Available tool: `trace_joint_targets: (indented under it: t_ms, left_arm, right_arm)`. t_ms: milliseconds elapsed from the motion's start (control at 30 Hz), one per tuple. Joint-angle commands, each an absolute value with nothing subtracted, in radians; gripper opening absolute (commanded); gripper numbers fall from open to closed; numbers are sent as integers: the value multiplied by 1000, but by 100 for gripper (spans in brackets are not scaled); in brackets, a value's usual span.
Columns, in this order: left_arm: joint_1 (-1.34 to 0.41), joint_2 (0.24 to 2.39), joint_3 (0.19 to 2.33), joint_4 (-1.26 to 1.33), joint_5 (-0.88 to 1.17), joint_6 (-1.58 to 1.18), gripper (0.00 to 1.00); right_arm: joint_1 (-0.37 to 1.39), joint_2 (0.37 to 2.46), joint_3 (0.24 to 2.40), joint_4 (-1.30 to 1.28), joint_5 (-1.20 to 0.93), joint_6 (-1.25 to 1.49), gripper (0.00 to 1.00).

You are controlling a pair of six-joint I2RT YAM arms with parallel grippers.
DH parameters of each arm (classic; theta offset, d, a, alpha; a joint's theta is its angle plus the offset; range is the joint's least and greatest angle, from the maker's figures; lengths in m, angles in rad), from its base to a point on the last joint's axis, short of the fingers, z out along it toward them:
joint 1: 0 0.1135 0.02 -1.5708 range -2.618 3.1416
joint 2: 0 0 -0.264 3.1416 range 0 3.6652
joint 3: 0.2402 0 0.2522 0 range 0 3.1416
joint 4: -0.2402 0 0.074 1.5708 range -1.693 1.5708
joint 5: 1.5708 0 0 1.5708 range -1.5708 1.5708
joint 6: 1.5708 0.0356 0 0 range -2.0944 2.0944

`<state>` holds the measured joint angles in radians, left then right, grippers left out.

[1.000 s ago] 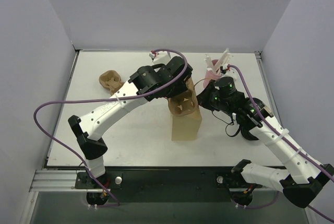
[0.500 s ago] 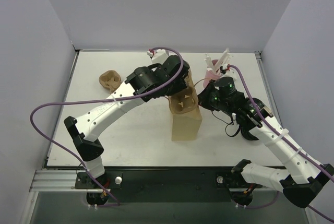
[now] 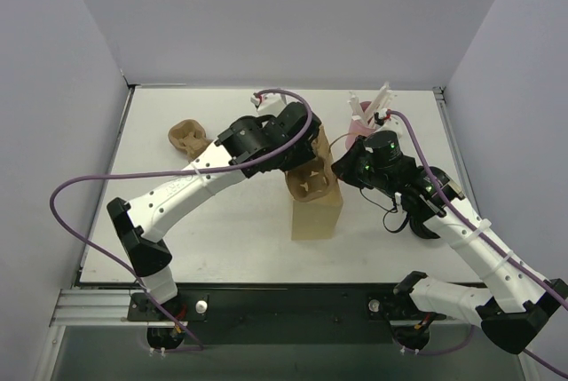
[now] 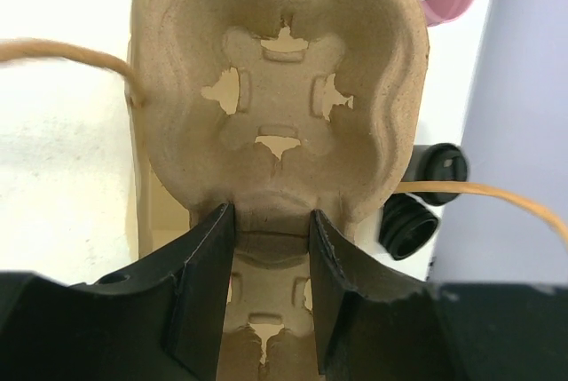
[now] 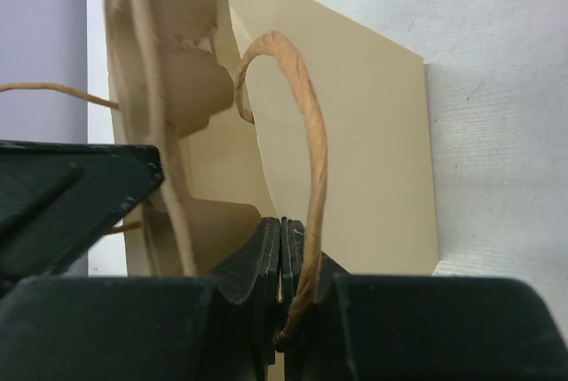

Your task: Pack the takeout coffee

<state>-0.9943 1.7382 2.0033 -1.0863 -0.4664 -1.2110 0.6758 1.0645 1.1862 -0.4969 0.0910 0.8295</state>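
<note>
Near the centre of the table (image 3: 177, 230), slightly toward 4 o'clock: paper bag (image 3: 317, 214), standing, mouth open. At the bag's mouth, on its 6 o'clock side: pulp cup carrier (image 3: 311, 182), tilted, partly above the rim. Well apart at 10 o'clock: second carrier (image 3: 186, 137), lying on the table. Clamped across the first carrier's middle ridge: left gripper (image 4: 266, 243), one finger on each side. Reaching in from 3 o'clock: right gripper (image 5: 282, 252), jaws pressed together on the bag's rim beside a twine handle (image 5: 306, 150). Toward 1 o'clock: pink cup (image 3: 359, 135).
</note>
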Motion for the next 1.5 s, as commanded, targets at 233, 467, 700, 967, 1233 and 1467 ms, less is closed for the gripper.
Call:
trace_joint_targets:
  t_ms: [233, 467, 700, 967, 1233, 1467]
  left_arm:
    - [-1009, 1727, 1953, -1150, -437, -1289, 16]
    - [-1008, 1821, 2074, -1255, -446, -1279, 16]
    - [-1011, 1888, 2125, -1313, -466, -1296, 16]
    - [-1012, 1925, 2129, -1345, -463, -1301, 15]
    - [-1020, 1944, 2091, -1351, -449, -1293, 16]
    - [-1022, 1982, 2097, -1393, -456, -1292, 26]
  right_arm:
    - [683, 1063, 1201, -500, 115, 819, 0]
    - [683, 1068, 1201, -499, 106, 818, 0]
    - [687, 1054, 1175, -492, 106, 831, 0]
    - [689, 1052, 1177, -494, 110, 819, 0]
    - [686, 1054, 1166, -489, 112, 812, 0]
    - [686, 1065, 1166, -485, 117, 798, 0]
